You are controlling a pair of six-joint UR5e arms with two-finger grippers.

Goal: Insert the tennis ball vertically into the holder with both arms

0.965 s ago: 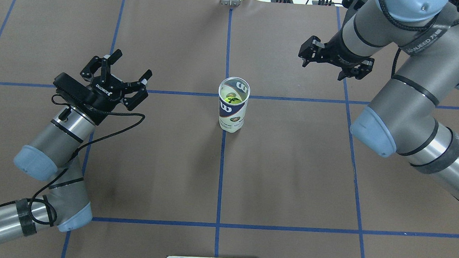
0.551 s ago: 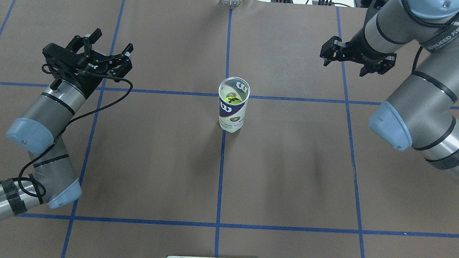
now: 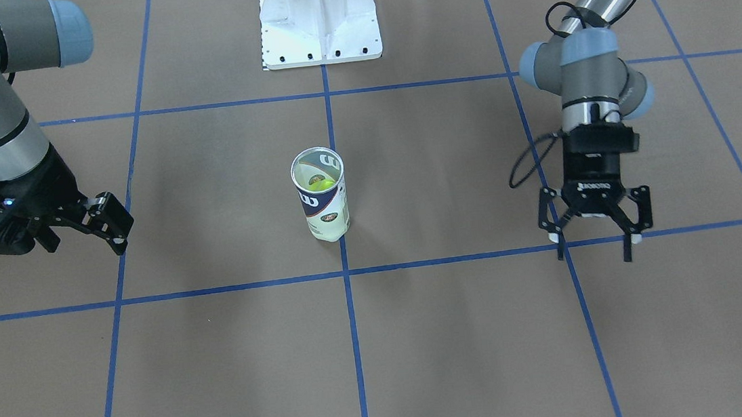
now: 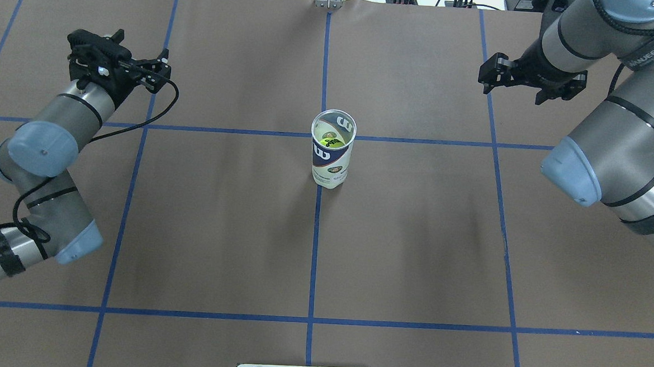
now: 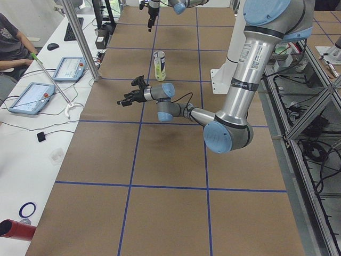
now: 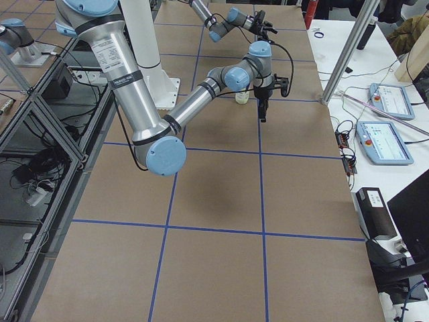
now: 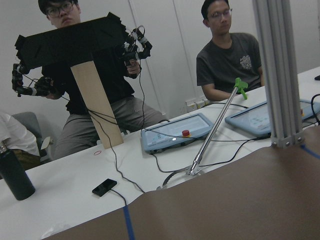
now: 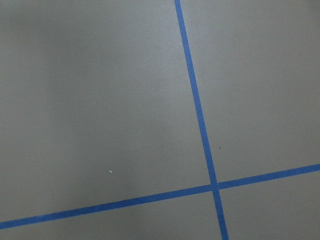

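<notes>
We see the tennis ball (image 4: 329,141) sitting inside the upright Wilson can (image 4: 331,158), the left gripper (image 3: 594,245) and right gripper (image 3: 85,243) both splayed and empty, well off to either side of that can, so the insertion looks done and what's next should only be parking the arms without nudging it.

Lighting even and diffuse, from above. Soft, faint shadows on table paper (image 4: 413,255). Far edge overexposed in overhead view. Left wrist view slightly soft, perhaps motion blur.
</notes>
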